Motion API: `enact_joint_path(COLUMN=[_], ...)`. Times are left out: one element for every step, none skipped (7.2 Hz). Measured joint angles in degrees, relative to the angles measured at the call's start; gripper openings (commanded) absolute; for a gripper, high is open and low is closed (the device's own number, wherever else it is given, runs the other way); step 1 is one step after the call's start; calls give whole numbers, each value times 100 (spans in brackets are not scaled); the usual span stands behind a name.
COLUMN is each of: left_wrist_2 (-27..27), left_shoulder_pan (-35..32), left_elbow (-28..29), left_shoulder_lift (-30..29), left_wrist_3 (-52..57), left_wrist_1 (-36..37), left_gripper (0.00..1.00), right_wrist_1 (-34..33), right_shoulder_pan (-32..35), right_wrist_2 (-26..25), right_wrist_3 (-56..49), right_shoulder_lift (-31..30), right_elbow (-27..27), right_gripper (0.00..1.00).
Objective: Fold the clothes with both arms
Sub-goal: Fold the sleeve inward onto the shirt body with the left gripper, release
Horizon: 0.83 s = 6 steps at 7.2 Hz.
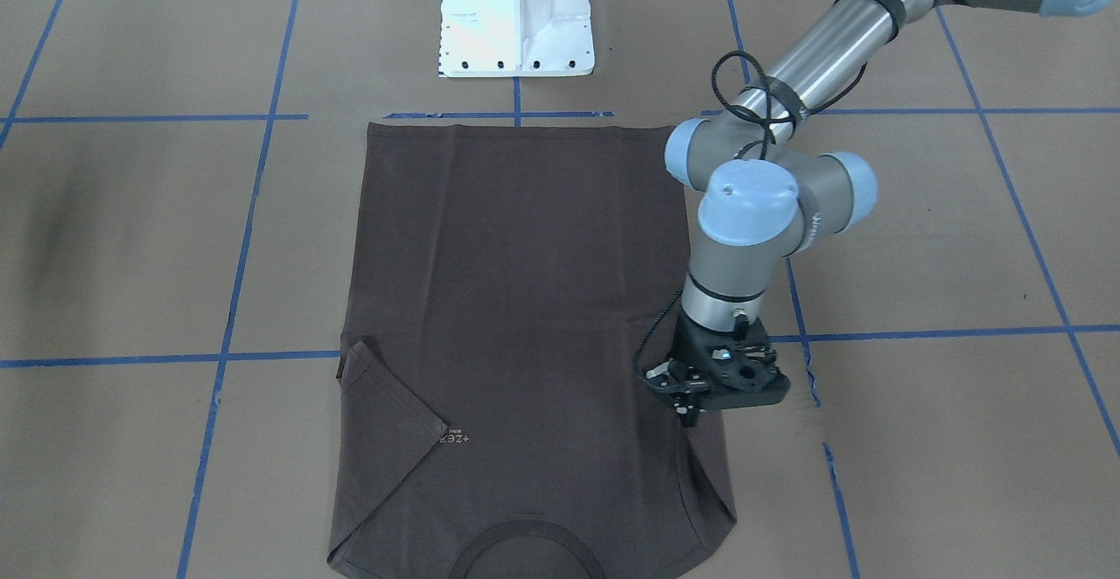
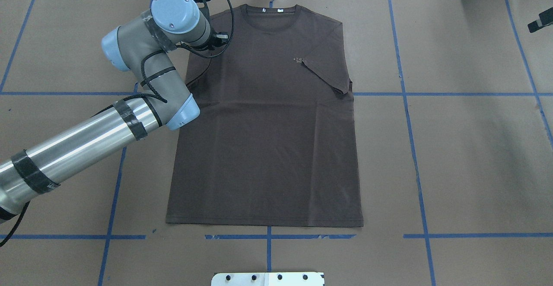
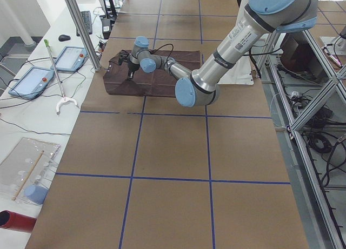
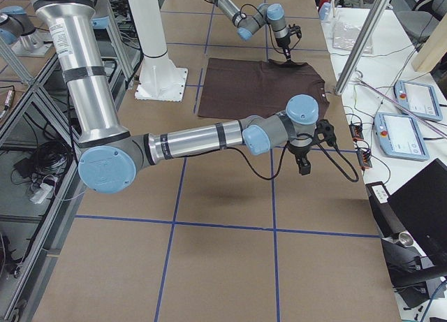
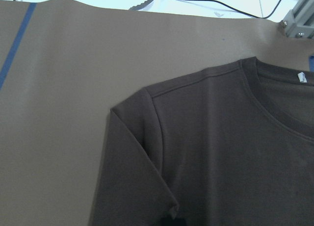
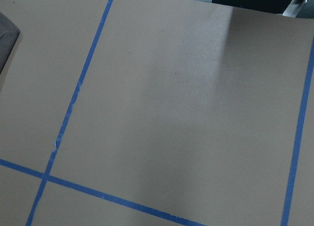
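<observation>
Front view: dark brown T-shirt (image 1: pixel 525 282) lies flat on the worktop (image 1: pixel 945 474), hem toward the white pedestal (image 1: pixel 516 19), collar (image 1: pixel 525 553) away from it. The sleeve (image 1: pixel 389 408) on the right arm's side is folded in over the chest, tip at the pale lettering (image 1: pixel 455 439). Left hand (image 1: pixel 689 417) points down at the shirt's opposite edge by the armhole; fingers read as one narrow prong, can't tell if it's pinching cloth. Overhead: left arm (image 2: pixel 86 143) reaches in, its wrist covers the hand. Left side view: hand low over the shirt's shoulder area. Right side view: right arm (image 4: pixel 195 137) stretched out, right hand (image 4: pixel 304 167) over the worktop, well apart from the shirt; grip state can't tell. Left wrist cam: shoulder seam, white tag (image 5: pixel 300 77), other sleeve (image 5: pixel 132 157) folded against the body. Right wrist cam: worktop, blue tape (image 6: pixel 78 88), a shirt corner at the upper-left edge.
</observation>
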Motion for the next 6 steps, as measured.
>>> enact_joint_path(left_wrist_2=[15,2,-30,-109,-240,-315], left_shoulder_pan=[19,23,29,36,64,163], left_elbow=[28,-58,-317,-751,-1355,-2066], left_shoulder_lift=[-26,1,116,353,671,999], left_wrist_3=[129,374,544,615,639,632], left_wrist_1=[2,4,10,32,153,428], left_gripper=[100,100,100,100,100,100], right_wrist_1=[4,6,9,11,9,8], right_shoulder_pan=[-3,-21,-115,-332,-676,-1168], right_wrist_2=[0,4,4,-38,-190,-519], right_wrist_3=[23,104,370,913,1708,2596], right_shoulder_lift=[3,12,20,16,-58,-247], right_elbow=[13,44,134,353,766,1335], right_gripper=[100,100,100,100,100,100])
